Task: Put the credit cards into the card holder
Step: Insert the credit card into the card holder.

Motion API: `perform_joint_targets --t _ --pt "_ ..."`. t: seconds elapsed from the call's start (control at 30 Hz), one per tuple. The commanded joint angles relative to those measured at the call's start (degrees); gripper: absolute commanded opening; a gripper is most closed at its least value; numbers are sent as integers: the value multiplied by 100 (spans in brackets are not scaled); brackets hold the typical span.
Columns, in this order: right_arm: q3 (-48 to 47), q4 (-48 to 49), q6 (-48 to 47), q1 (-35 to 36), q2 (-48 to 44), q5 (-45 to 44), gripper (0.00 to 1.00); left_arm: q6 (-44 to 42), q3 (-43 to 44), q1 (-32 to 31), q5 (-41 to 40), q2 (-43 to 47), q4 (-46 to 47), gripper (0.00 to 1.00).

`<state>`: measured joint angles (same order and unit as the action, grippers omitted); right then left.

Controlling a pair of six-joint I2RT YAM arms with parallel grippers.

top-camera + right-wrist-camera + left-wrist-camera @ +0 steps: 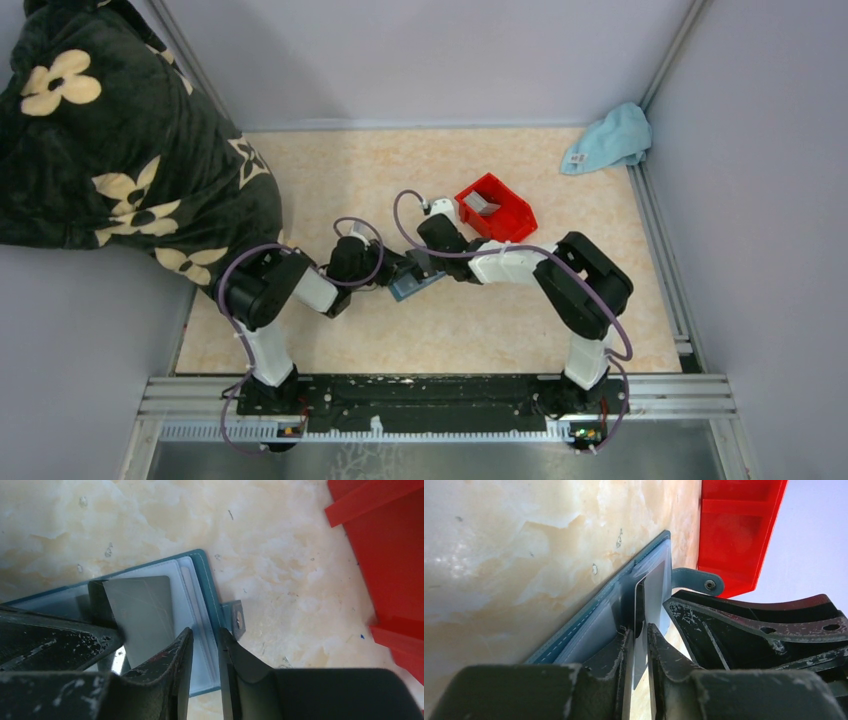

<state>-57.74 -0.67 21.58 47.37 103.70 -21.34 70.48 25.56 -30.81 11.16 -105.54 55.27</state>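
Where the table (330, 170) showed beside the red bin (495, 208), the card holder (200, 580) lay open and flat, just beside the bin on its side toward the arms. The right tool (204, 632) hovered over the holder's edge nearest the bin, slightly parted and gripping nothing. The left tool (639, 627), farther from the bin, flanked a credit card (142, 605) standing in a sleeve; whether it pinched the card could not be told. The card looked light, stiff and slick, and was probably best held by its free edge.
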Motion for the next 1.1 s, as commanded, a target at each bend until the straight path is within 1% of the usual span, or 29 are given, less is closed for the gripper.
perform_joint_targets --t 0.0,0.27,0.4,0.57,0.63,0.8,1.07 --pt "135 -434 -128 -44 -291 -270 26 -386 177 -62 -167 118 -1316 25" --pt "226 -419 -94 -87 -367 -349 24 -765 667 -92 -194 248 -2505 28" --pt "252 -401 -76 -105 -392 -401 20 -946 850 -105 -244 256 -2964 28" --pt "289 -382 -67 -161 -472 -457 11 -1168 1138 -136 -300 165 -3596 27" --pt "310 -376 -67 -195 -496 -467 8 -1229 1236 -149 -321 127 -3773 27" --pt "292 -381 -93 -246 -479 -429 4 -1355 1377 -149 -392 94 -4041 27" --pt "340 -321 -72 -259 -350 -289 3 -1585 1714 -196 -520 18 -4586 27"
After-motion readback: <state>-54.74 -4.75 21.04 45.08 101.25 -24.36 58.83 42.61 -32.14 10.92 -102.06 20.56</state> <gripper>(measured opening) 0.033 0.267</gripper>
